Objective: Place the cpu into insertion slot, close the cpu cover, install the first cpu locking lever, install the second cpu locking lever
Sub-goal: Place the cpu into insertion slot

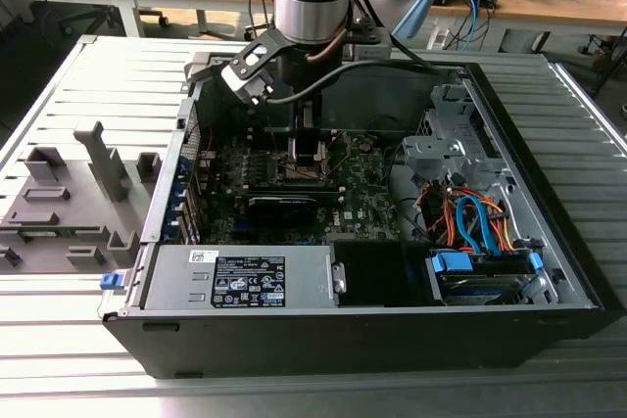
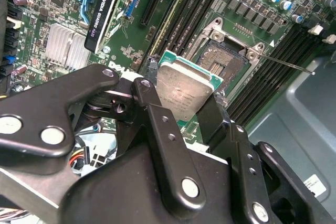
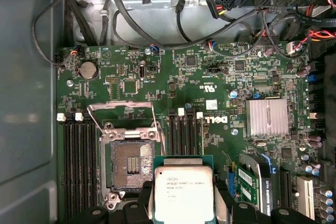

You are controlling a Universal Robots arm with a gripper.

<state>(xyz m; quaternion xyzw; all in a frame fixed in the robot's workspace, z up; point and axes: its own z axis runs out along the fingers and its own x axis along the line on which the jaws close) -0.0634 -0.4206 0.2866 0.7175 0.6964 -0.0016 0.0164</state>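
Note:
My gripper [image 2: 181, 100] is shut on the cpu [image 2: 186, 88], a flat square chip with a silver-grey top, gripped by two opposite edges. In the first wrist view the cpu [image 3: 184, 192] hangs just beside the insertion slot [image 3: 128, 163], above the green board and clear of it. The insertion slot [image 2: 223, 59] lies bare, dark centre showing. The cpu cover [image 3: 121, 105], a thin metal frame, stands swung open on the slot's far side. A thin locking lever [image 2: 286, 63] sticks out loose from the socket. In the exterior view the gripper [image 1: 306, 159] reaches down into the computer case [image 1: 549, 203].
Black memory slots [image 3: 79, 166] flank the socket on both sides. A finned silver heatsink [image 3: 268, 116] and a graphics card [image 2: 107, 9] sit nearby. Cables [image 3: 157, 40] run along the board's edge. A grey fixture [image 1: 69, 203] stands on the table beside the case.

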